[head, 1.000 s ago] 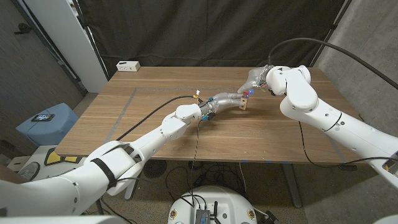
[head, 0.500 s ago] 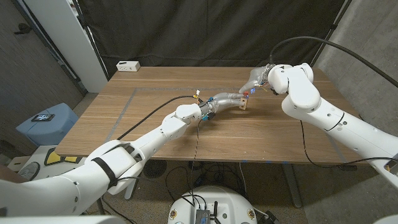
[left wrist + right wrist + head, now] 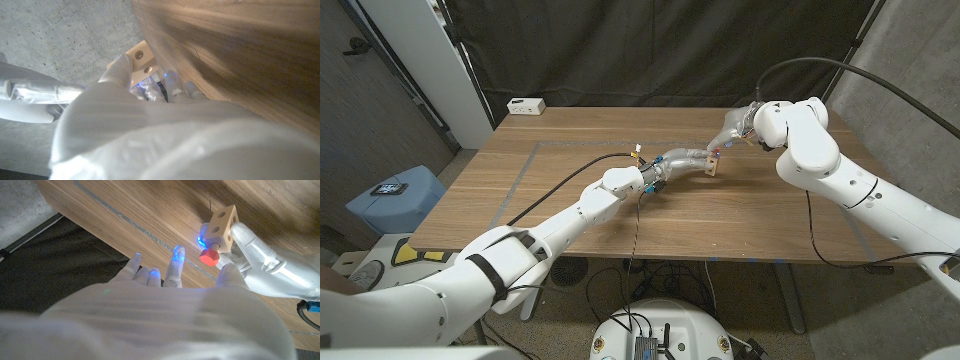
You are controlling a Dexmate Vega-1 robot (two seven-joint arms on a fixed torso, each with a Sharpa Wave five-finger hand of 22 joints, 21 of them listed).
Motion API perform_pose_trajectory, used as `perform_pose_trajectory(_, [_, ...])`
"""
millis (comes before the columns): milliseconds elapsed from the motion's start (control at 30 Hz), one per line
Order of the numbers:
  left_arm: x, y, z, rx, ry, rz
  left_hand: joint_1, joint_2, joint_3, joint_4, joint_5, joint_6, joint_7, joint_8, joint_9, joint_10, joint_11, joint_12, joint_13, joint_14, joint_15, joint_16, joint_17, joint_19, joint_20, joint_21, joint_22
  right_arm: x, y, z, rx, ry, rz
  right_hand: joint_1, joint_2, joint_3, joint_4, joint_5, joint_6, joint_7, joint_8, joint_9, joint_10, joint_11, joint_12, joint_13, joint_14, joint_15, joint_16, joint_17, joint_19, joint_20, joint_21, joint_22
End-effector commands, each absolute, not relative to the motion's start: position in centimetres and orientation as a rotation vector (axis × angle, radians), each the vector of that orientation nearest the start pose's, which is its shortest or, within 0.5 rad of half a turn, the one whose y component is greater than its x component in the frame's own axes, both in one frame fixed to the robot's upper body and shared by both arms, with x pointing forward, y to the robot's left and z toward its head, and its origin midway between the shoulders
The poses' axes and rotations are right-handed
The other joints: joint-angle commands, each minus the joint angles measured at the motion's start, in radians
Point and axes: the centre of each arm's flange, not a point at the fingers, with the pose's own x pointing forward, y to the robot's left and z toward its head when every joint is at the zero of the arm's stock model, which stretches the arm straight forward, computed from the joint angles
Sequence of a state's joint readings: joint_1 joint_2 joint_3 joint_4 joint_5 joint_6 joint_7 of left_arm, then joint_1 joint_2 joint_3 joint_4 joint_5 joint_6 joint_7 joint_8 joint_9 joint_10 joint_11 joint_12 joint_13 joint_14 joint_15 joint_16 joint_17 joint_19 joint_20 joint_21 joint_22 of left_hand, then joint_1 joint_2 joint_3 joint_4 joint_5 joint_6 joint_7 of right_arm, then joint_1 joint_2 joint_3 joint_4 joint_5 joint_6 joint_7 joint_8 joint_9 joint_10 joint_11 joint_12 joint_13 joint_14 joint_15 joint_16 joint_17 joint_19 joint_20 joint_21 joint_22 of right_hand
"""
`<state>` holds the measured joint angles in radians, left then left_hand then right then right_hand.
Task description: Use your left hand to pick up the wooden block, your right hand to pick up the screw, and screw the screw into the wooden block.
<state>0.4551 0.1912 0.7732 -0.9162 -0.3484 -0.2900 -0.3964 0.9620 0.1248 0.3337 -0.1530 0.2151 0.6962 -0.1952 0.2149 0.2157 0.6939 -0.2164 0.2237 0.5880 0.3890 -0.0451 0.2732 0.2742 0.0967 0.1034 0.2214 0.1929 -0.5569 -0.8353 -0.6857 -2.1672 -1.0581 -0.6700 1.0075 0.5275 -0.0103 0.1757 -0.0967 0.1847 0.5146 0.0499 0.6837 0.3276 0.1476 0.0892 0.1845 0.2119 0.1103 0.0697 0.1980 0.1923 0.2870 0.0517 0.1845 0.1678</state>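
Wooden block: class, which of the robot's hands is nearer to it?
Left. The left hand holds the wooden block; the right hand is beside it, fingers spread near the red screw.

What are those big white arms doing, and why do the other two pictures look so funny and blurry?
The white arms belong to a robot standing at a wooden table. One picture comes from a camera on its head, looking down. The other two come from small cameras on its wrists, so they sit very close and look turned around.

The left hand holds a little wooden block with round holes in it. A screw with a red head sticks out of the block. The right hand reaches toward it, its fingers spread with blue lights at the tips. I can't tell whether they touch the screw. A small white box sits at the table's far corner.
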Motion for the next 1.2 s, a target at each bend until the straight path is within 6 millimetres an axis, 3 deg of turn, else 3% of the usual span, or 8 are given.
perform_pose_trajectory(33, [67.5,2.5,-1.6,0.436,-0.512,-0.835,0.004,0.007,0.007,-0.002,0.003,0.008,-0.004,0.005,0.005,-0.001,0.000,0.008,0.004,0.007,-0.081,-0.005,0.000,-0.004,0.008,0.005,0.001,51.7,-19.8,11.7,-1.769,-0.106,0.026,0.037,0.005,0.015,-0.022,0.005,-0.041,0.002,-0.018,0.000,-0.018,0.003,0.001,0.004,-0.010,0.005,-0.007,0.000,-0.012,0.006,-0.002,0.002])
perform_pose_trajectory(300, [67.4,2.5,-1.8,0.437,-0.511,-0.838,0.005,0.007,0.007,-0.003,0.003,0.008,-0.002,0.005,0.005,-0.001,0.000,0.008,0.004,0.006,-0.082,-0.005,0.000,-0.004,0.008,0.005,0.001,51.7,-20.2,12.0,-1.736,-0.123,0.087,0.075,0.003,0.035,-0.050,0.022,-0.111,0.020,-0.055,-0.014,-0.061,0.010,0.000,0.005,-0.036,0.020,-0.011,-0.001,-0.029,0.016,-0.002,0.002])
perform_pose_trajectory(600, [67.3,2.4,-1.8,0.441,-0.512,-0.840,0.005,0.008,0.007,-0.002,0.003,0.008,-0.002,0.005,0.005,0.000,0.000,0.009,0.004,0.006,-0.081,-0.005,0.000,-0.004,0.009,0.005,0.001,51.9,-20.6,12.2,-1.699,-0.140,0.145,0.137,0.016,0.074,-0.075,0.051,-0.154,0.014,-0.086,-0.031,-0.114,-0.002,-0.002,0.006,-0.064,0.024,-0.011,0.000,-0.037,0.021,0.000,0.001])
perform_pose_trajectory(800, [67.2,2.3,-1.8,0.441,-0.513,-0.843,0.007,0.009,0.008,-0.003,0.004,0.008,-0.002,0.005,0.005,0.000,0.000,0.009,0.004,0.005,-0.081,-0.005,0.000,-0.004,0.009,0.005,0.001,52.0,-21.0,12.2,-1.687,-0.145,0.157,0.184,0.039,0.109,-0.082,0.085,-0.152,0.009,-0.095,-0.041,-0.124,-0.005,0.005,0.006,-0.070,0.024,-0.008,0.000,-0.038,0.021,0.002,0.001])
perform_pose_trajectory(1200, [67.2,2.2,-1.7,0.445,-0.515,-0.844,0.006,0.009,0.009,-0.003,0.004,0.007,-0.003,0.005,0.005,-0.001,-0.001,0.008,0.003,0.005,-0.082,-0.006,-0.001,-0.005,0.009,0.005,0.001,52.3,-21.3,11.9,-1.676,-0.140,0.172,0.225,0.041,0.136,-0.085,0.122,-0.111,-0.015,-0.091,-0.053,-0.122,-0.009,0.013,0.005,-0.069,0.021,-0.005,-0.001,-0.033,0.017,0.004,0.001])
